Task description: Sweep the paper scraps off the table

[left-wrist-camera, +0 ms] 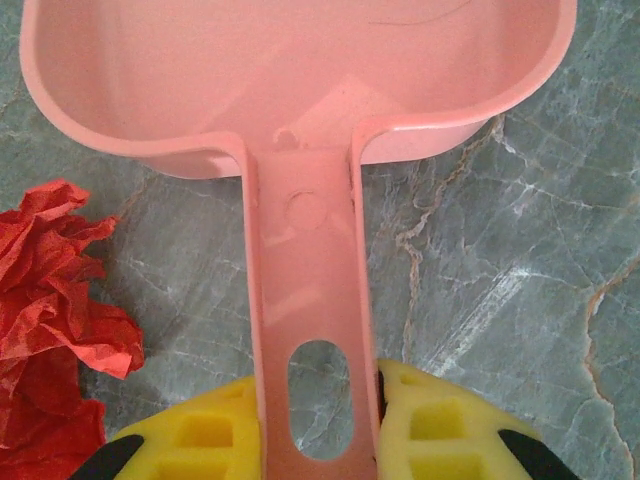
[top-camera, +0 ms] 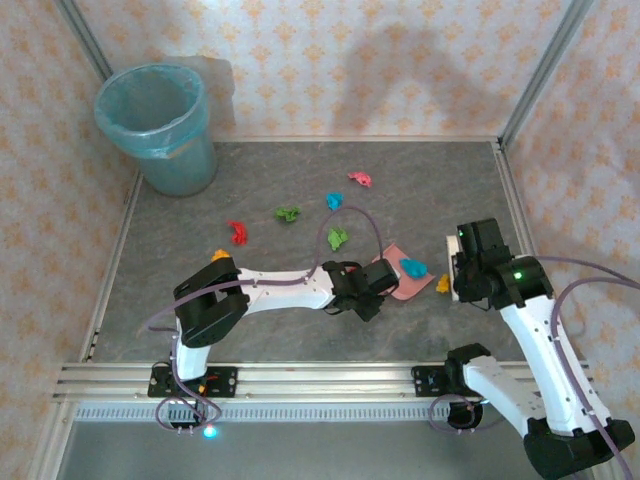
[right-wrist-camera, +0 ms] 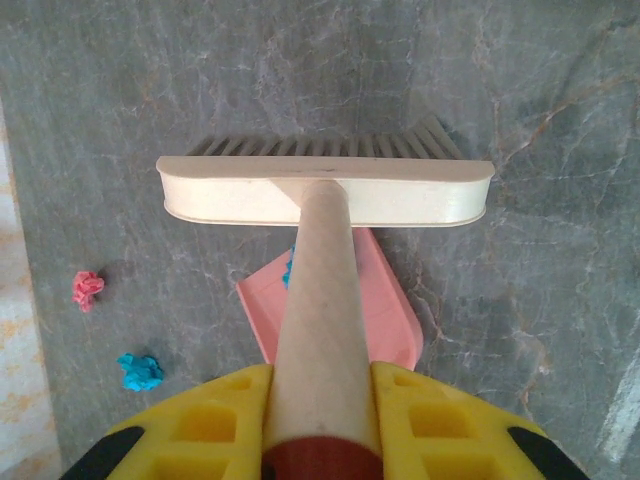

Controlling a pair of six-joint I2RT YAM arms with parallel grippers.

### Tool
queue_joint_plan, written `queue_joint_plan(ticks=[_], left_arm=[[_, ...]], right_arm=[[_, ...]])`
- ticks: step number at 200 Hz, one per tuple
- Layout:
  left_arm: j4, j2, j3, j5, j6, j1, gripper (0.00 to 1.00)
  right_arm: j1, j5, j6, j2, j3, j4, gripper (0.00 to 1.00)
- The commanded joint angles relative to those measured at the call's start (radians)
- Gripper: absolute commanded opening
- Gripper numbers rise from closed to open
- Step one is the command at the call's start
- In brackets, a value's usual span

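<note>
My left gripper [left-wrist-camera: 318, 420] is shut on the handle of a pink dustpan [left-wrist-camera: 300, 90], which lies flat on the table [top-camera: 300, 310]. Its place is centre right [top-camera: 362, 288]. A blue scrap [top-camera: 412, 267] rests on the dustpan [top-camera: 405, 285]. My right gripper [right-wrist-camera: 322, 400] is shut on the handle of a cream brush [right-wrist-camera: 325, 190], held to the right of the dustpan. Loose paper scraps lie around: red [top-camera: 237, 232], two green [top-camera: 287, 213] [top-camera: 338, 238], blue [top-camera: 334, 200], pink [top-camera: 359, 179], orange [top-camera: 220, 254] [top-camera: 443, 283]. A red scrap [left-wrist-camera: 50, 310] lies left of the handle.
A bin with a blue liner [top-camera: 160, 125] stands in the far left corner. Aluminium rails [top-camera: 300, 380] edge the table, with patterned walls behind them.
</note>
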Motion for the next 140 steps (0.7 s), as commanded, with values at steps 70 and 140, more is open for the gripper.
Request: queue_joint_plan(ticks=[70,140], left_arm=[[-0.084,0.032,0.054,-0.007,0.035,-0.026,0.0],[-0.09,0.029,0.057,-0.046,0.027,-0.026,0.0]], right_arm=[[0.024,-0.054,0.018,0.086,0.029,0.214,0.0],[0.024,0.129,-0.064,0.008,0.127,0.007,0.0]])
